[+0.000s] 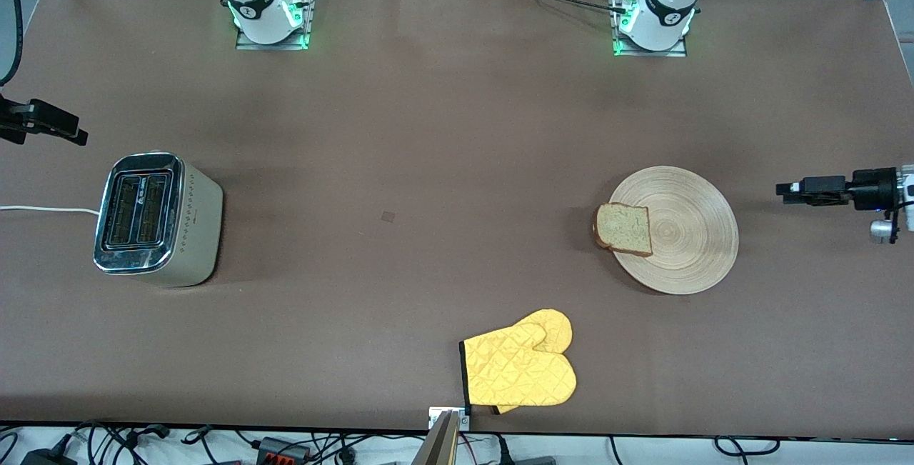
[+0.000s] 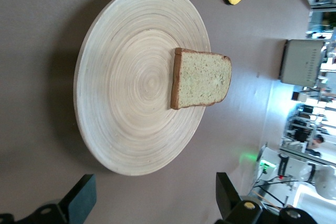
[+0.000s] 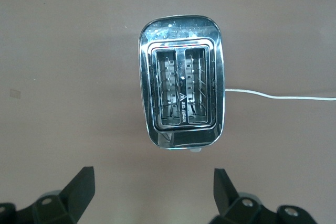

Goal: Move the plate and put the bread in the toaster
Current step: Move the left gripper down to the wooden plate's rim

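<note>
Nothing started yet
Bread [image 1: 624, 229] lies on the plate [image 1: 685, 236], toaster [image 1: 153, 218] slots empty; left tool [image 2: 149, 198] and right tool [image 3: 152, 190] both spread, holding nothing

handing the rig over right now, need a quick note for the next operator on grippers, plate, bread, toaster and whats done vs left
Left gripper: open, empty, at the left arm's end of the table, beside the plate.
Right gripper: open, empty, at the right arm's end, with the toaster in its wrist view.
Plate: flat on the table toward the left arm's end.
Bread: lying on the plate, one end overhanging the rim on the toaster's side.
Toaster: upright toward the right arm's end, both slots empty, white cord attached.
Yellow oven mitt: nearer the front camera, untouched.
Done: nothing visible yet.
Left: move the plate, put the bread in a slot.
</note>
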Motion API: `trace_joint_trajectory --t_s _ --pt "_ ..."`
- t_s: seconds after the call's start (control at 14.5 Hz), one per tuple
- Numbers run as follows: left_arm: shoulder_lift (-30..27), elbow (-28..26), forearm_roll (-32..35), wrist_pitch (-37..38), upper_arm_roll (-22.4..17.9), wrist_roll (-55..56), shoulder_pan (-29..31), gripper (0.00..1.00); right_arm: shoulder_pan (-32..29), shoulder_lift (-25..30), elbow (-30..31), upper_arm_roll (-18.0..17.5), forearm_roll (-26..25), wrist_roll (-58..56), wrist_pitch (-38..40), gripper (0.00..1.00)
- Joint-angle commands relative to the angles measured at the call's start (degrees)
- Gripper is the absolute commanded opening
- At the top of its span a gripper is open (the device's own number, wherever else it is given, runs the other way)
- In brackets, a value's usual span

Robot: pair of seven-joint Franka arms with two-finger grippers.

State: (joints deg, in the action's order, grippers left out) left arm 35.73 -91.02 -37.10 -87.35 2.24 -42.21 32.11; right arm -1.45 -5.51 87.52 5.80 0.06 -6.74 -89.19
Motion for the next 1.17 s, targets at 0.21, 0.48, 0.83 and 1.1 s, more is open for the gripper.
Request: trace_joint_trajectory --t_s 0.21,0.48,0.83,1.1 --pt "13.4 8.7 -4.6 0.8 0.6 -11.1 1.4 1.00 -0.4 -0.2 -1.0 -0.3 0.3 -0.6 0.7 1.00" --pt "17.1 8.7 -7.8 -1.5 0.6 -14.9 1.0 0.96 -0.4 -0.2 -1.0 -0.3 0.3 -0.6 0.6 1.00" --pt "19.3 8.0 -9.0 -2.7 1.2 -14.8 0.8 0.60 -0.4 -0.2 -1.0 -0.3 0.3 -0.6 0.7 1.00" --pt "20.0 7.3 -9.0 -2.7 1.2 -13.3 0.9 0.38 -0.4 -0.2 -1.0 -0.3 0.3 -0.6 0.7 1.00"
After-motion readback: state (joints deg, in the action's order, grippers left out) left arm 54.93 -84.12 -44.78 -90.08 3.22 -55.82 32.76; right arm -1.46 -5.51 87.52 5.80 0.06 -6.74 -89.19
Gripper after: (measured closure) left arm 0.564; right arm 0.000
